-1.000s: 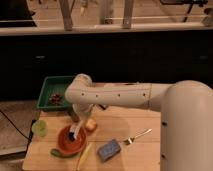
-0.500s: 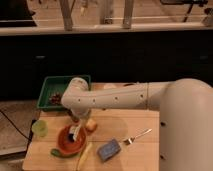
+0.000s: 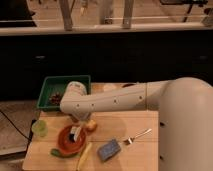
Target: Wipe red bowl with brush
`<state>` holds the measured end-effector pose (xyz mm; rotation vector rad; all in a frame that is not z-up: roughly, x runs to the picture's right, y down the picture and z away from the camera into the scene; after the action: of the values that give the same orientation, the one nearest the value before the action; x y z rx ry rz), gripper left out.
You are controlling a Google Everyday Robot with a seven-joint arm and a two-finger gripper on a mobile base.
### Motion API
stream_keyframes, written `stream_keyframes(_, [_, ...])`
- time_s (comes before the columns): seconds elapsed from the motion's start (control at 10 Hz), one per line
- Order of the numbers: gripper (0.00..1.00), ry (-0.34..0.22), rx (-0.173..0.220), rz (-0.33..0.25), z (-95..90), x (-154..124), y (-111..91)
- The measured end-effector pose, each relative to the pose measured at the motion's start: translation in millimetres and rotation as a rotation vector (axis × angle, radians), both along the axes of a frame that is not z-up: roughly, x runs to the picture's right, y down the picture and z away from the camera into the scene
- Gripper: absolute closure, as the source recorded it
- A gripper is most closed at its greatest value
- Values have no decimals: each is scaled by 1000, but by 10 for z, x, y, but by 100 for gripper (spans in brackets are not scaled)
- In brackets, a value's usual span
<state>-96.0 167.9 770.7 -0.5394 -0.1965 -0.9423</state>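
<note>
The red bowl [image 3: 66, 141] sits at the front left of the wooden table. My gripper [image 3: 76, 129] hangs from the white arm, pointing down into the bowl's right half. It is shut on the brush [image 3: 75, 134], whose pale handle and dark head reach down to the bowl's inside. The fingers are mostly hidden under the wrist.
An apple [image 3: 91, 125] lies right beside the bowl's right rim. A banana [image 3: 83, 157] and a green item [image 3: 56, 152] lie in front of the bowl. A blue sponge [image 3: 109, 149], a fork [image 3: 136, 137], a green cup [image 3: 40, 128] and a green tray [image 3: 55, 90] are around.
The arm's wrist has turned a little over the bowl, almost in place. The brush stays inside the bowl. Other objects have not moved.
</note>
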Motion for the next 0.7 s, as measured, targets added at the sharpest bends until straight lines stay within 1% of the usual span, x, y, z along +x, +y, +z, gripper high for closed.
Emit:
stream_keyframes(0.2, [100, -2, 3, 1, 39, -7, -55])
stream_keyframes(0.3, [100, -7, 6, -5, 43, -54, -78])
stream_keyframes(0.5, [100, -35, 15, -35, 38, -277, -119])
stream_keyframes(0.7, [100, -70, 20, -80, -5, -520, -83])
